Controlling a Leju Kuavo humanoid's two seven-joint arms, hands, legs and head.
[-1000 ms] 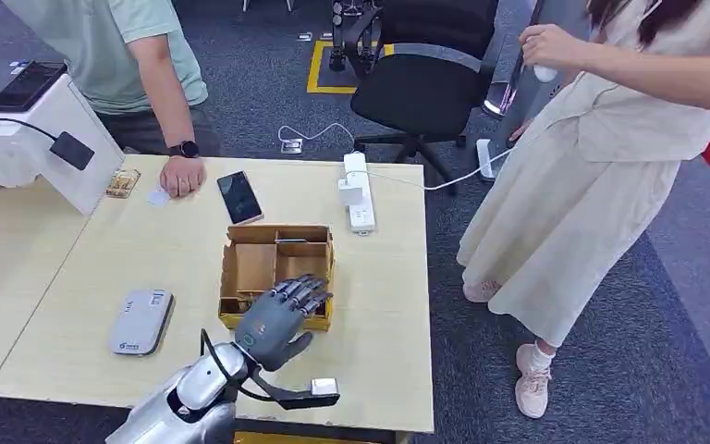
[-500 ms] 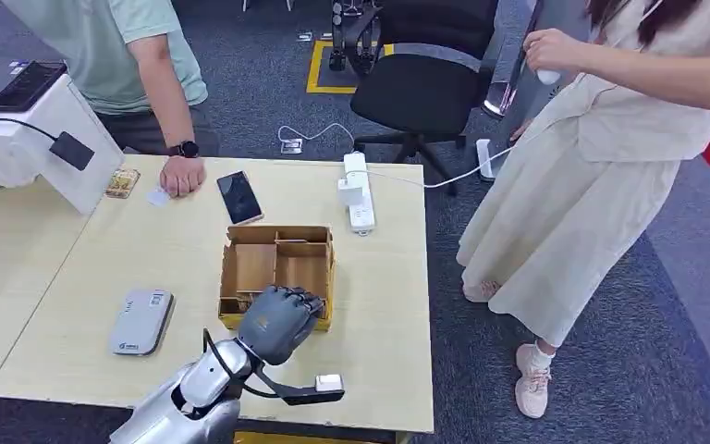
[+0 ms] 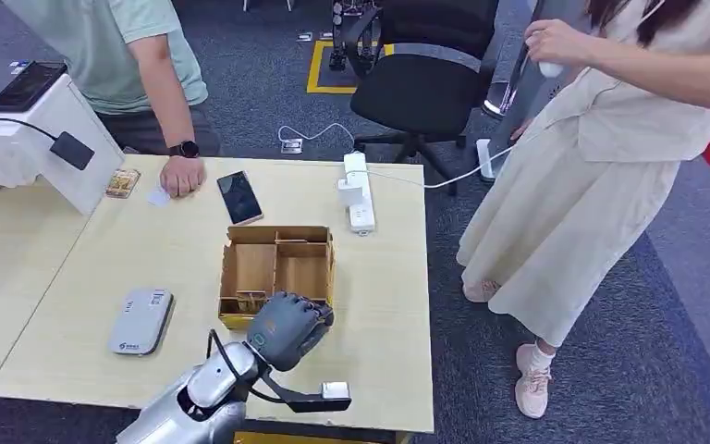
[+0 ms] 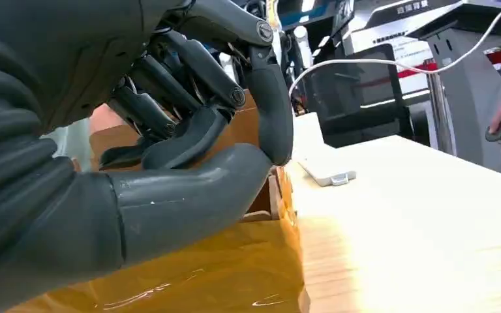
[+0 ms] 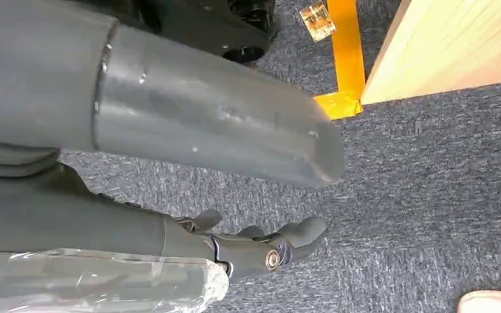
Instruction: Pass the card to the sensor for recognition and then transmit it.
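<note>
Left robot hand [image 3: 288, 326] curled at box [image 3: 277, 264], phone [image 3: 239, 197] beyond

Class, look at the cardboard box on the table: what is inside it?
The cardboard box has dividers forming compartments; the far ones show bare cardboard floors. The left hand, fingers curled, reaches over the near edge and covers the near right part, so any card there is hidden.

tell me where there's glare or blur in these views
Head view: even light, sharp, no strong glare on the table. Left wrist view: the tabletop is washed out by bright light, the tape on the cardboard box shines, and the left hand is close and soft. Right wrist view: the right hand looms blurred; the carpet is sharper.
</note>
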